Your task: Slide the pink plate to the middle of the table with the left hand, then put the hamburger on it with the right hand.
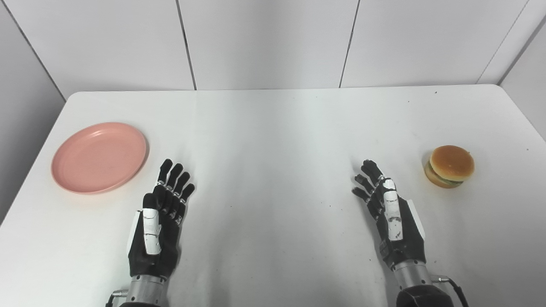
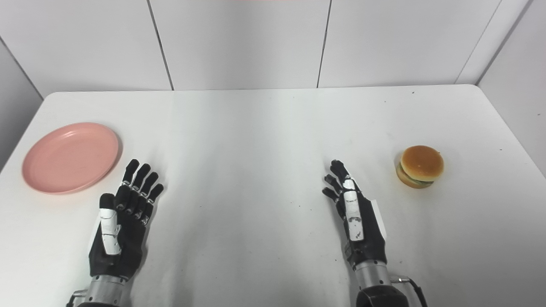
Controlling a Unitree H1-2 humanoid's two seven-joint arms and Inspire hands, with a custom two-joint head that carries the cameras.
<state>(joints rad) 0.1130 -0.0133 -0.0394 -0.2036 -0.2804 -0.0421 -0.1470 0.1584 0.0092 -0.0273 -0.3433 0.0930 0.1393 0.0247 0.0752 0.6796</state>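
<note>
The pink plate (image 1: 99,156) lies flat near the table's left edge, with nothing on it. A hamburger (image 1: 450,166) with a tan bun sits at the right side of the table. My left hand (image 1: 160,221) hovers open over the table just right of and nearer than the plate, fingers stretched forward, not touching it. My right hand (image 1: 390,213) is open too, held edge-on with fingers pointing forward, left of and nearer than the hamburger and apart from it.
The white table (image 1: 273,136) has bare surface between the two hands and towards the back. Grey wall panels (image 1: 264,42) stand behind it and at both sides. The table's left and right edges run close to the plate and the hamburger.
</note>
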